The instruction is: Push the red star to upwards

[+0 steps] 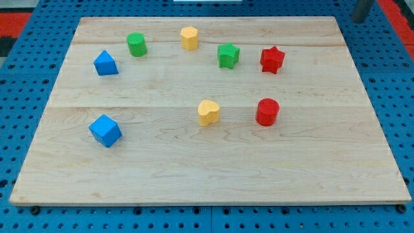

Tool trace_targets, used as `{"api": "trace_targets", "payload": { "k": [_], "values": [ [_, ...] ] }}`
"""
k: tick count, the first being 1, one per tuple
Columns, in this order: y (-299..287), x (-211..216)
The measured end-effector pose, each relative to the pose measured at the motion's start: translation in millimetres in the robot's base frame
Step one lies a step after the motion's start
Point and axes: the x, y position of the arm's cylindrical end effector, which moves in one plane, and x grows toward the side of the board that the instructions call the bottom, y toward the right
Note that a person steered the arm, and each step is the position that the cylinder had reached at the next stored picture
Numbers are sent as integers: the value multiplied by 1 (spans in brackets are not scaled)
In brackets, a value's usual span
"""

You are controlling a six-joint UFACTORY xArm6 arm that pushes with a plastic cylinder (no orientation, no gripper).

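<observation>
Wooden board (213, 168) on a blue perforated surface (26, 39). Landmark for all places: the red star (272, 59).

Red star sits in the upper right part of the board, upright, touching nothing. A dark rod (361, 9) enters at the view's top right corner, up and to the right of the star, well apart from it and beyond the board's top edge. Only a short stretch of rod shows — I cannot say for certain that what shows includes my tip, so no contact with any block can be claimed. The arm carries no claw, only this rod; nothing is held.

Count: eight blocks.
- Red, two: the star, and a red cylinder (267, 111) directly below it toward the view's bottom.
- Green, two: a green star (228, 55) just left of the red star, not touching; a green cylinder (136, 44) far left, slightly higher.
- Yellow, two: a yellow block, roughly hexagonal (189, 38), left of and above the red star, past the green star; a yellow heart-like block (208, 112) down and to the left.
- Blue, two: a blue house-shaped block (105, 63) far left at about the star's level; a blue cube (105, 131) far left and lower — the farthest from the star.
</observation>
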Motion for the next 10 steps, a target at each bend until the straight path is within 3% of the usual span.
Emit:
{"api": "trace_targets", "payload": {
  "k": [2,4,5,6,7,10],
  "values": [
    [0,25],
    [-25,110],
    [-80,173],
    [-177,184],
    [-236,164],
    [-221,138]
  ]
}}
